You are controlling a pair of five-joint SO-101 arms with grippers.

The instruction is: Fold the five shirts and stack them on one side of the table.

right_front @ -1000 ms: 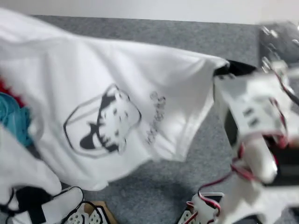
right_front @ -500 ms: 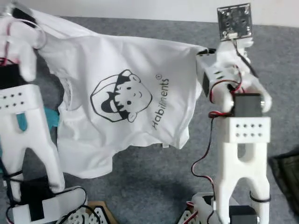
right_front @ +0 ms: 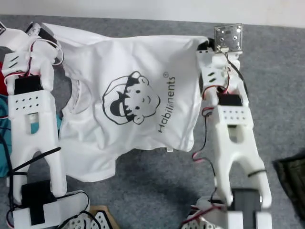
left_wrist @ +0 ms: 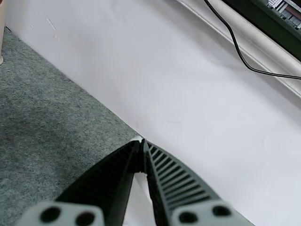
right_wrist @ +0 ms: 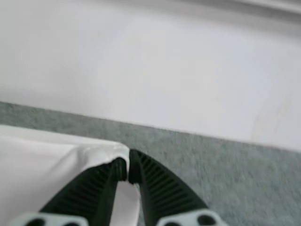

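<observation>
Shirt (right_front: 138, 102) print from above; pinched corners in left hand (left_wrist: 141, 147), right hand (right_wrist: 127, 164).

The shirt (right_front: 138, 105) spreads across the table's (right_front: 157, 191) far half between the two arms, its far corners pinched in the left gripper (left_wrist: 141, 143) and right gripper (right_wrist: 127, 164). Other clothes (right_front: 4, 125) lie at the left edge, another garment (right_front: 291, 177) at the right edge

You're looking at two white plastic arms, the left arm (right_front: 33, 143) and right arm (right_front: 236, 143), each with a block (right_front: 29, 101) drilled with rows of small holes, black servo bodies (right_front: 229, 100), and red, black and white cables (right_front: 206, 138) trailing back from the fingers (left_wrist: 171, 176). Those fingers are black and ribbed, seated in pale mounts (left_wrist: 66, 209) with dark screw holes.
</observation>
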